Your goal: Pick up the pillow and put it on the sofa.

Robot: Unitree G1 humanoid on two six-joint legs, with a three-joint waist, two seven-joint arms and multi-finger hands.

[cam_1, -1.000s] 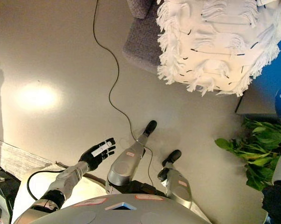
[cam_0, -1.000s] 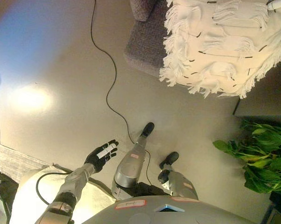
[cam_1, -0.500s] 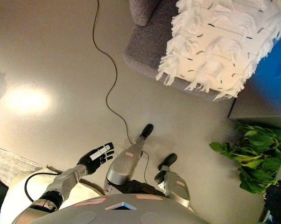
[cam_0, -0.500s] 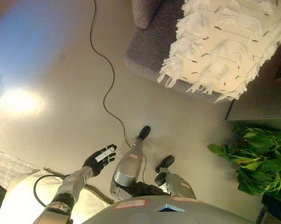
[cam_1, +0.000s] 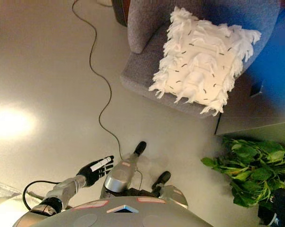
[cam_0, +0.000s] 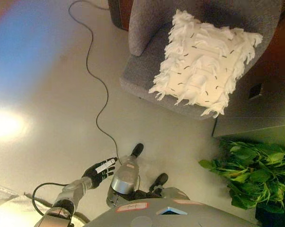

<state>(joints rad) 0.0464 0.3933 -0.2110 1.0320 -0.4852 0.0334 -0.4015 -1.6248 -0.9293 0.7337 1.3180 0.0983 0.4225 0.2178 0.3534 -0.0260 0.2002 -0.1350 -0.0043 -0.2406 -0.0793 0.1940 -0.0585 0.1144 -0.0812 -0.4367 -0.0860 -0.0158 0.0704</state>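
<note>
1. The white, square, fringed pillow with small dark flecks (cam_0: 204, 66) lies flat on the seat of the grey fabric sofa (cam_0: 142, 75). Its lower fringe hangs just over the seat's front edge, and one corner reaches toward the backrest.
2. Nothing touches the pillow, and no hand is near it. Judged from how things lie, the placing step looks done.
3. The robot's left hand (cam_0: 100, 170) hovers low at the robot's left side, well apart from the sofa. Its fingers are straight and spread, and it holds nothing.
4. The right hand shows only as a dark shape at the lower right edge of the right eye view; whether its fingers are spread or curled cannot be told.
5. A thin black cable (cam_0: 97, 90) snakes across the pale floor (cam_0: 48, 85) beside the sofa, and a leafy green plant (cam_0: 249, 175) stands near its front right corner.
6. Little seems left, except perhaps nudging the pillow further back on the seat.
</note>
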